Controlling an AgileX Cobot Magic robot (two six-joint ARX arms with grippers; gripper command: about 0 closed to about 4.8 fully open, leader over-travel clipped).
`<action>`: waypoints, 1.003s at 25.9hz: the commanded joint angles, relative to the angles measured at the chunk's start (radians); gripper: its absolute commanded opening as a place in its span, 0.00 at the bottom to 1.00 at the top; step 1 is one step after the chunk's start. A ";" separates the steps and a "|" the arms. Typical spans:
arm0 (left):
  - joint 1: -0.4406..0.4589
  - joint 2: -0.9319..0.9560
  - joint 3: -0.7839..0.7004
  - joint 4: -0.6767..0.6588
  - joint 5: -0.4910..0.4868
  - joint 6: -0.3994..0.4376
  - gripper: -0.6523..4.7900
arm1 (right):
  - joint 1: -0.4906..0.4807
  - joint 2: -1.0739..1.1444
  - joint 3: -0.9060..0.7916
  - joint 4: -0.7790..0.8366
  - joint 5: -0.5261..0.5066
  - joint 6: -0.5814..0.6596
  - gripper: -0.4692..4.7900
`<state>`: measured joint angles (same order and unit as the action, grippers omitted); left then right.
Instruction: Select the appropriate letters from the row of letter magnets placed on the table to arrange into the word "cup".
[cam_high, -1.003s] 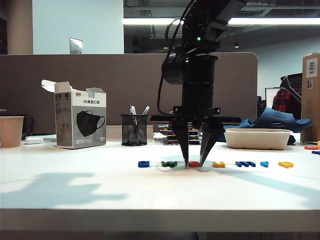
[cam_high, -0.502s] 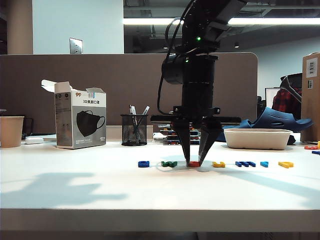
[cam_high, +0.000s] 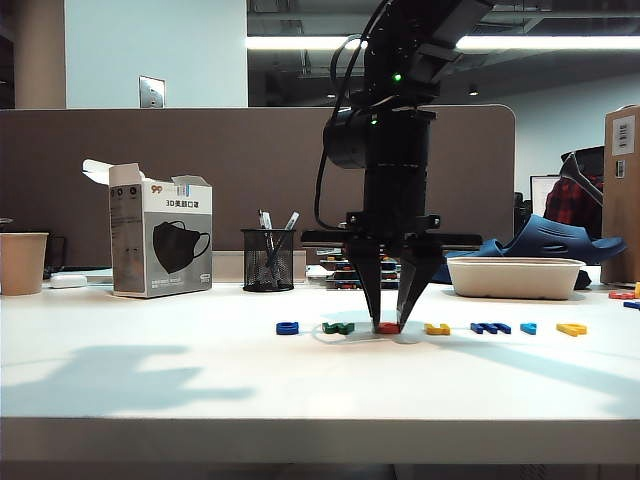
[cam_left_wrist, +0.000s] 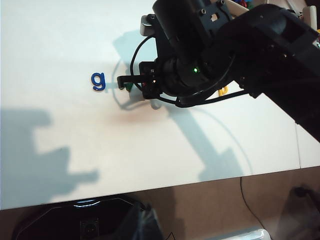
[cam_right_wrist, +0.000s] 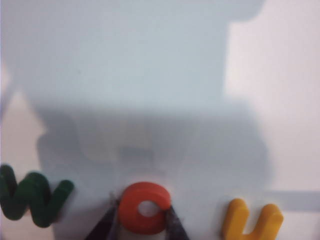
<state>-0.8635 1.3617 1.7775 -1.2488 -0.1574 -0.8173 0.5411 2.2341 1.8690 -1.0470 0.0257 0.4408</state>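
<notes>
The row of letter magnets lies on the white table (cam_high: 200, 380): blue g (cam_high: 288, 327), green w (cam_high: 339, 327), red-orange c (cam_high: 389, 327), yellow u (cam_high: 437, 328), dark blue letter (cam_high: 491, 327), cyan letter (cam_high: 528, 328), yellow p (cam_high: 572, 328). My right gripper (cam_high: 389, 322) points straight down at the c. In the right wrist view its dark fingertips (cam_right_wrist: 106, 225) press both sides of the c (cam_right_wrist: 145, 207), between the w (cam_right_wrist: 32, 197) and the u (cam_right_wrist: 252, 220). My left gripper (cam_left_wrist: 145, 222) is only a dark blur beyond the table's front edge, looking at the g (cam_left_wrist: 98, 80).
Behind the row stand a mask box (cam_high: 160, 245), a mesh pen cup (cam_high: 268, 259), a paper cup (cam_high: 22, 262) at far left, and a white tray (cam_high: 515, 277) with a blue slipper (cam_high: 545, 238) behind it. The right arm (cam_left_wrist: 200, 60) hangs over the row's middle.
The right gripper's fingers have drawn inward onto the red-orange c. Neither arm has shifted and the letters lie where they were.
</notes>
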 joint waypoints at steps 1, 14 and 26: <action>-0.001 -0.003 0.003 0.009 0.000 -0.002 0.11 | 0.002 -0.002 0.003 0.004 0.001 0.003 0.27; -0.001 -0.003 0.003 0.009 0.000 -0.002 0.11 | -0.001 -0.010 0.005 0.003 -0.002 0.006 0.27; -0.001 -0.003 0.003 0.010 0.000 -0.002 0.11 | 0.007 -0.051 0.079 -0.064 -0.023 0.007 0.27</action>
<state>-0.8635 1.3617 1.7775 -1.2488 -0.1574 -0.8177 0.5438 2.1998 1.9442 -1.1000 0.0235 0.4419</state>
